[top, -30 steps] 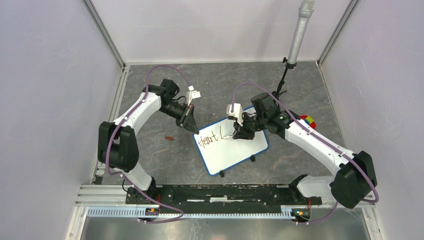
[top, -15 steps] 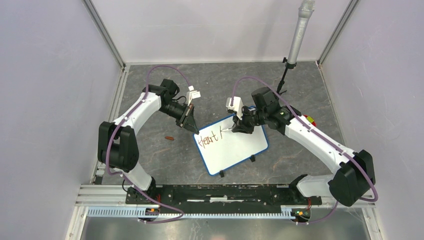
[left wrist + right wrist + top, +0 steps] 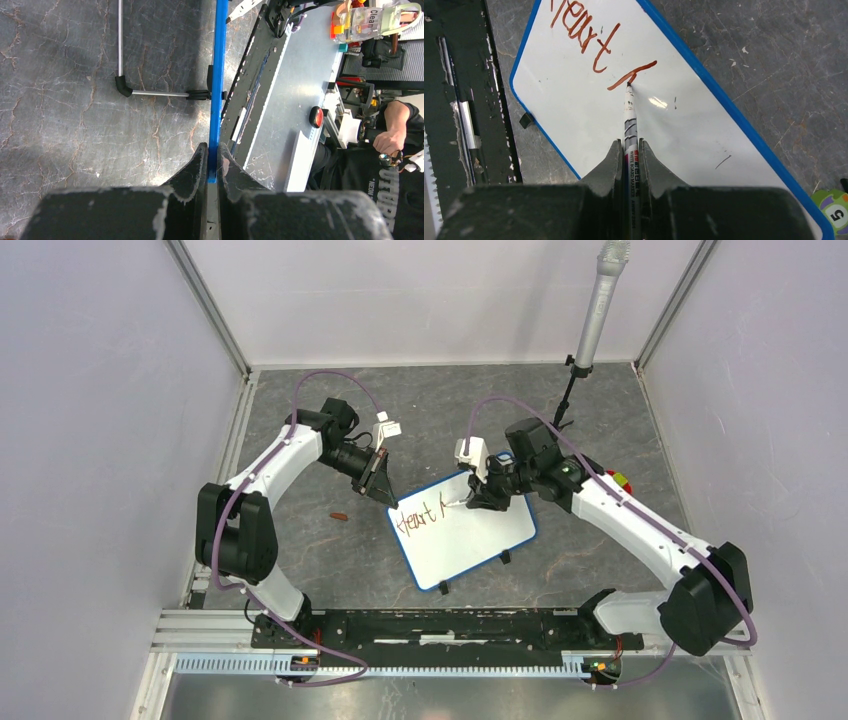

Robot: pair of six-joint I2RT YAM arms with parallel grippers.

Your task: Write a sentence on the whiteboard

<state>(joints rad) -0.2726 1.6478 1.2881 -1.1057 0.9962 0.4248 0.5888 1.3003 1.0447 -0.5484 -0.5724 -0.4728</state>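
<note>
Near the middle of the counter (image 3: pixel 400 410) sits the whiteboard (image 3: pixel 470 545), with the sentence (image 3: pixel 420 517) at its 10 o'clock end. At that corner the left tool (image 3: pixel 383 490) pinches the blue frame. Its wrist view shows the board edge-on only, so the writing face is hidden. At the board's 12 o'clock the right tool (image 3: pixel 478 498) is clamped narrow on a marker (image 3: pixel 630 120), whose tip touches a slanted stroke just after "Heart". The right wrist view cuts off that word's first letter. A brown speck (image 3: pixel 339 515) at 9 o'clock is too small to make out.
</note>
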